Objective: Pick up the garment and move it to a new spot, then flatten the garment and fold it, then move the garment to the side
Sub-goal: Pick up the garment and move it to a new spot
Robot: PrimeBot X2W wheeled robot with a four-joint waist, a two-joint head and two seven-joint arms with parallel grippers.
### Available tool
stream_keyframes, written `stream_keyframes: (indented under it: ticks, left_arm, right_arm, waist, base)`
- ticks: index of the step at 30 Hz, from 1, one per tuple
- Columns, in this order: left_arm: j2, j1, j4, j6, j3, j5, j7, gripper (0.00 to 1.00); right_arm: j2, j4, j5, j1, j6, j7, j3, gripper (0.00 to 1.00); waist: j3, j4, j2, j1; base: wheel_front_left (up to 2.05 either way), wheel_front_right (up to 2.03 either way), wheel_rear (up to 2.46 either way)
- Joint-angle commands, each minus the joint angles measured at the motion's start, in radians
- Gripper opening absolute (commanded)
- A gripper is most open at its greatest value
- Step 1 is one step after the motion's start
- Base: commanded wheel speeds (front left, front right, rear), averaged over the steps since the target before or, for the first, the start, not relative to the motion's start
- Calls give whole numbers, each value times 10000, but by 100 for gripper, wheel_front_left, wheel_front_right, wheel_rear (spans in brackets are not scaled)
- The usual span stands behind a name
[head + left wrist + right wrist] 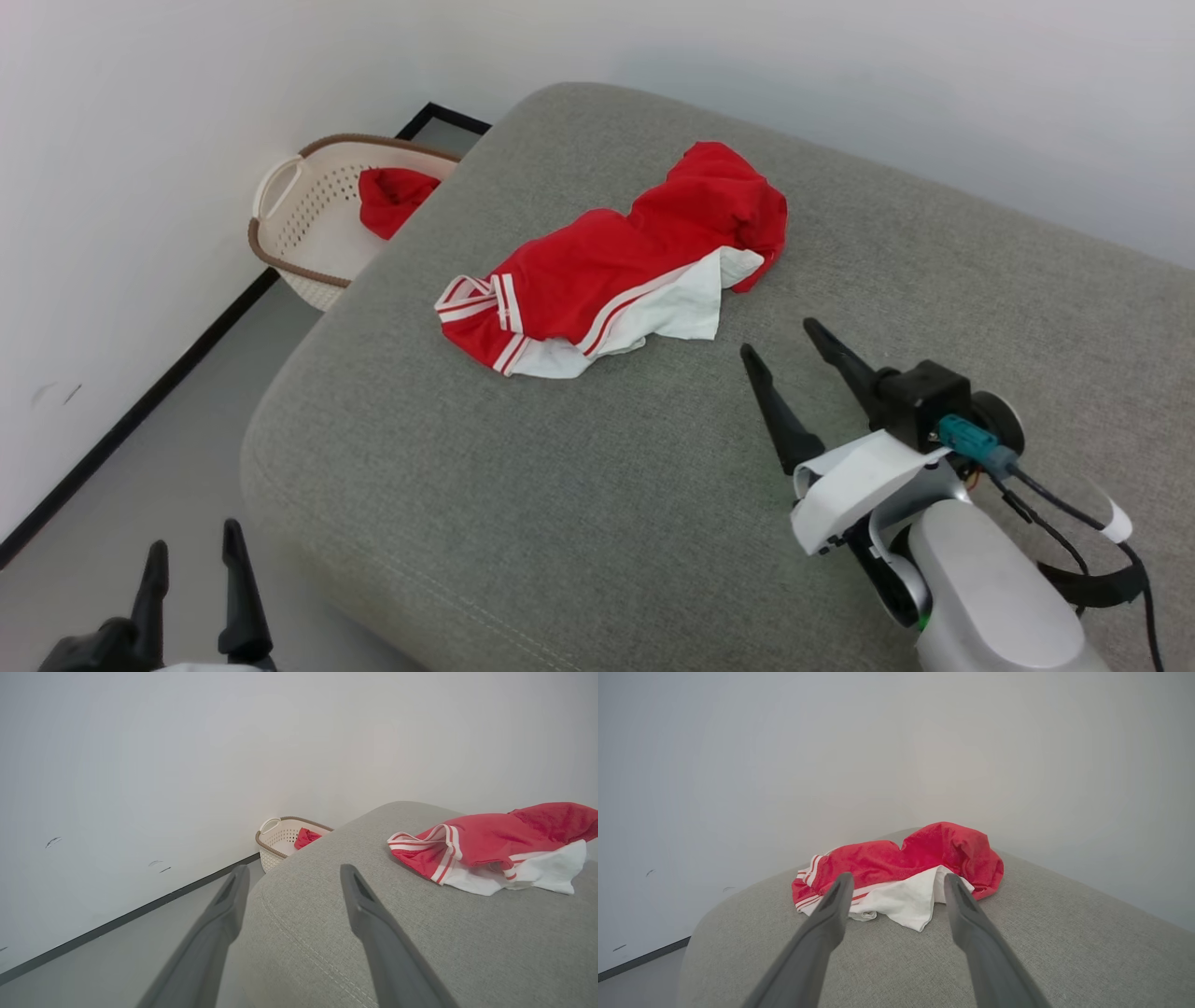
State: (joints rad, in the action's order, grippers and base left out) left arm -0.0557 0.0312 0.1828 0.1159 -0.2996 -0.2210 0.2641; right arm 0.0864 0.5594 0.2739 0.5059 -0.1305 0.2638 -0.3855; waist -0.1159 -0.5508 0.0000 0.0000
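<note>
The garment (616, 266), a red jersey with white sleeves and red-white striped trim, lies crumpled on the grey sofa cushion (560, 485); its number is hidden in the folds. It also lies ahead in the right wrist view as the garment (896, 875), and at the right of the left wrist view as the garment (495, 847). My right gripper (780, 338) hovers open just short of the white sleeve, fingers pointing at it, nothing held. My left gripper (191, 541) stands open at the lower left, off the cushion's edge over the floor.
A cream perforated basket (308, 210) with a small plain red cloth (392, 198) in it stands on the floor by the wall, left of the cushion. White walls close in behind and to the left. A black baseboard (131, 420) runs along the floor.
</note>
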Motion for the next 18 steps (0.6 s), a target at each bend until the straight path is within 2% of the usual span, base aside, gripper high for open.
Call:
stream_keyframes:
  ticks: [1,4,7,10,18]
  left_arm:
    - [18,-58,-18,40,17,-38,4,100]
    - [-84,-314,86,98,389,241,4,100]
    - [-549,-846,374,139,1089,472,4,100]
    - [-1219,-1831,735,157,2265,296,4,100]
    - [-3265,-5341,1966,143,4556,-1142,2,100]
  right_arm:
    - [63,-12,62,79,-4,11,84,100]
    - [195,-142,-33,-170,-4,11,303,100]
    - [335,-399,-226,-443,-4,9,570,100]
    - [455,-797,-449,-766,-4,11,961,100]
    - [355,-1660,-1191,-445,-3,9,1153,100]
  waist:
    - [-3,11,0,0]
    - [-25,65,0,0]
    - [-115,138,0,0]
    - [-271,227,0,0]
    - [-1765,1807,0,0]
  base:
    - [0,0,0]
    - [0,0,0]
    - [0,0,0]
    - [0,0,0]
    - [0,0,0]
